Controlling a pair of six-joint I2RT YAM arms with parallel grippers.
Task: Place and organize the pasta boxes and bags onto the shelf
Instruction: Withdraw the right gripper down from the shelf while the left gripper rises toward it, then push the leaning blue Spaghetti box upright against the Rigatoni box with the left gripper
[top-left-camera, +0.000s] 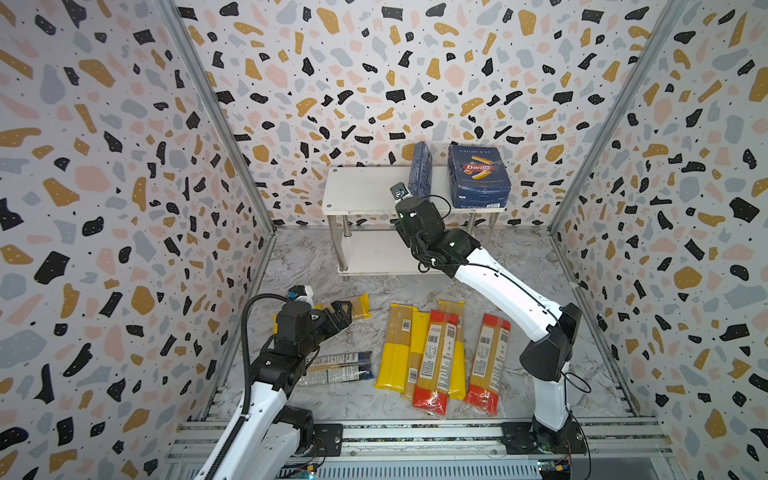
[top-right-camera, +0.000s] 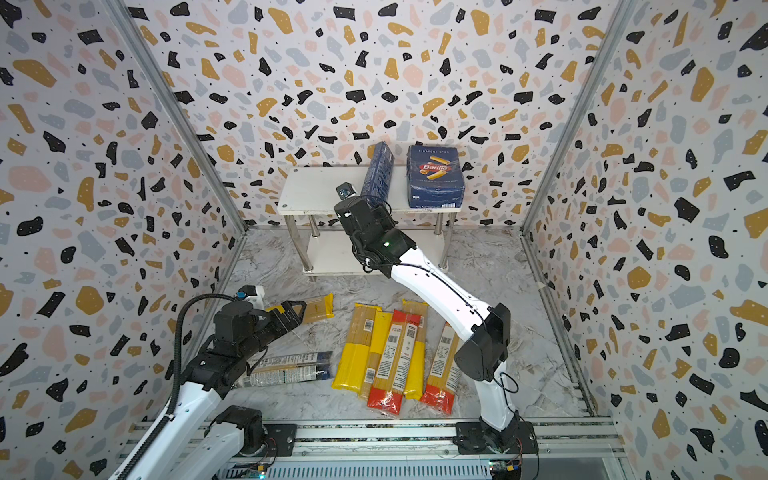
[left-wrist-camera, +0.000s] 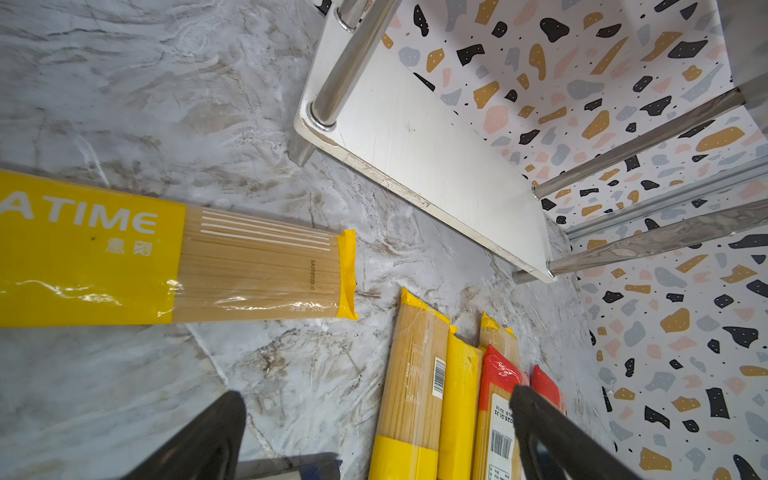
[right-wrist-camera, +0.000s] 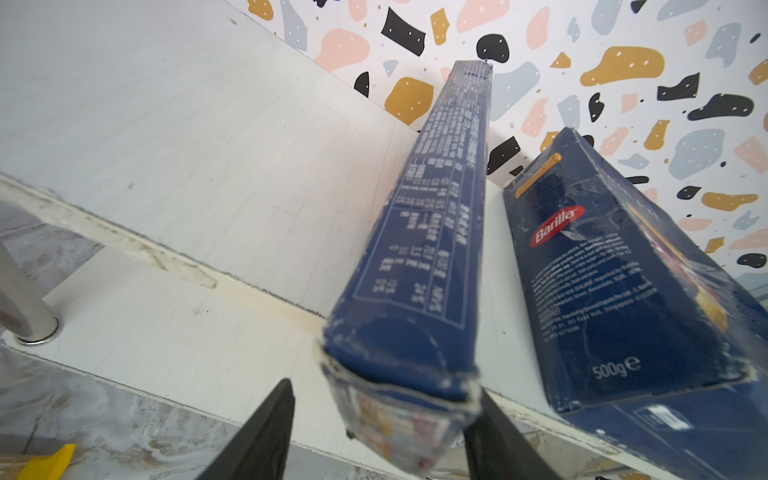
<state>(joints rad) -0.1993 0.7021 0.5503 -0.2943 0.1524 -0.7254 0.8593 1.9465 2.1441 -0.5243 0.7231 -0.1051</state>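
Narrow box (top-left-camera: 420, 168) on shelf (top-left-camera: 361, 191) top board, end past front edge; right gripper (right-wrist-camera: 384, 390) loosely straddles it, unclamped. Likely stiff, light cardboard: pinch narrow sides. Left gripper (left-wrist-camera: 376, 392) gapes, empty.

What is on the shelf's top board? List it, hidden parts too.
Two dark blue boxes sit apart: the narrow box and the wide rigatoni box. The right pincer straddles the narrow box's near end. The right arm hides part of the board.

A lab cell: 3 printed walls (top-left-camera: 104, 166) box a marble-look table (top-left-camera: 299, 257); 2 robot arms (top-left-camera: 498, 286) mount at 6 o'clock.
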